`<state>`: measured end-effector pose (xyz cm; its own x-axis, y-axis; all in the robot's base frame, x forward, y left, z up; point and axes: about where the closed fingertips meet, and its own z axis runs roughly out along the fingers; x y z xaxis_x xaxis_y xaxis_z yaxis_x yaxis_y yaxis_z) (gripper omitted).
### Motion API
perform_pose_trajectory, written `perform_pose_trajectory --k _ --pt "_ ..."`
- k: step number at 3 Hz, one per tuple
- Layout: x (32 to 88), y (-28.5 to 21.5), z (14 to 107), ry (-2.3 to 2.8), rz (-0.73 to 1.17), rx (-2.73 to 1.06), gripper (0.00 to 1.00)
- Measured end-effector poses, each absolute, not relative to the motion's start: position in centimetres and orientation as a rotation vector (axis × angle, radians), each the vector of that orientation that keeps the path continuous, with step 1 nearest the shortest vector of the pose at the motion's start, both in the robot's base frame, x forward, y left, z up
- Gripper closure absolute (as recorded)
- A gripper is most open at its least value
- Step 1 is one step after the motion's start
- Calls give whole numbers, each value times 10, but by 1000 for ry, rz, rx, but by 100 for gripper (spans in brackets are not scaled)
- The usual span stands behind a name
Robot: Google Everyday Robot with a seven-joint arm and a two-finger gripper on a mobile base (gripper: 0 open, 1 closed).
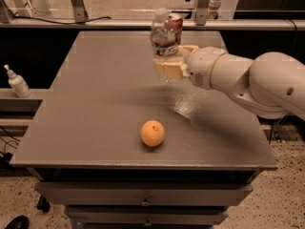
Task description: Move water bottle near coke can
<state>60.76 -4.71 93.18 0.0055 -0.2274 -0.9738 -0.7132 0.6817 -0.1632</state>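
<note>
The water bottle (164, 37) is clear plastic with a white cap and a blue-and-white label. My gripper (170, 66) is shut on its lower part and holds it upright above the grey table (95, 104), toward the far right. The red coke can (177, 21) stands at the table's far edge, right behind the bottle, and is mostly hidden by it. My white arm (248, 80) reaches in from the right.
A round orange fruit (153, 133) lies near the table's front edge. A small white pump bottle (17, 82) stands on a lower shelf at the left. A rail and metal posts run behind the table. Drawers are under the front edge.
</note>
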Motion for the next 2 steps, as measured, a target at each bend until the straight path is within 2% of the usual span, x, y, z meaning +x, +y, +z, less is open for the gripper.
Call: perform_pose_trajectory --k 2 --pt "633 -153 942 1500 310 -579 100"
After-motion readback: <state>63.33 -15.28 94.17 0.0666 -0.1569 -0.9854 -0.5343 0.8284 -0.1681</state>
